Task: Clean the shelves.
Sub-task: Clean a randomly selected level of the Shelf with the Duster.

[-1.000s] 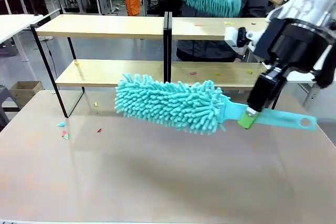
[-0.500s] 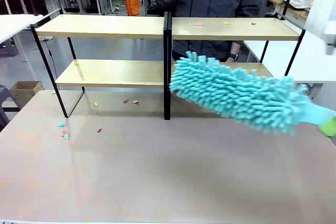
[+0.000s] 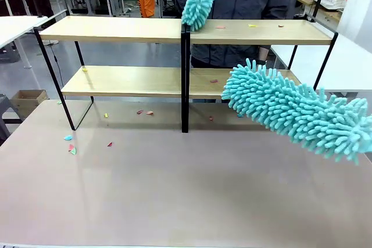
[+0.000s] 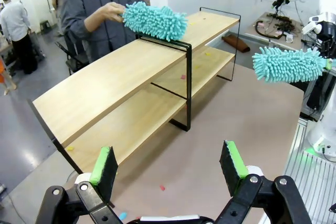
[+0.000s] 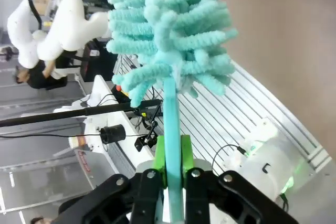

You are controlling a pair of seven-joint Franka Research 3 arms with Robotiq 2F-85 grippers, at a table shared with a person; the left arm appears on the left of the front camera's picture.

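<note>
Right gripper [image 5: 173, 153] pinching the thin handle of its duster [image 3: 296, 114], left gripper [image 4: 168, 161] wide and empty, a careless sweep could snag the middle post of the shelves [image 3: 116, 29].

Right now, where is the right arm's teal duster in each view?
Front: teal duster at right, overlapping the shelves' lower board.
Left wrist: upper right, off the shelves' far end.
Right wrist: top centre, handle in the right gripper.
Shared landmark: the brown tabletop.

Shelves [image 3: 116, 29]: two joined two-tier racks, light-wood boards, upright.
</note>
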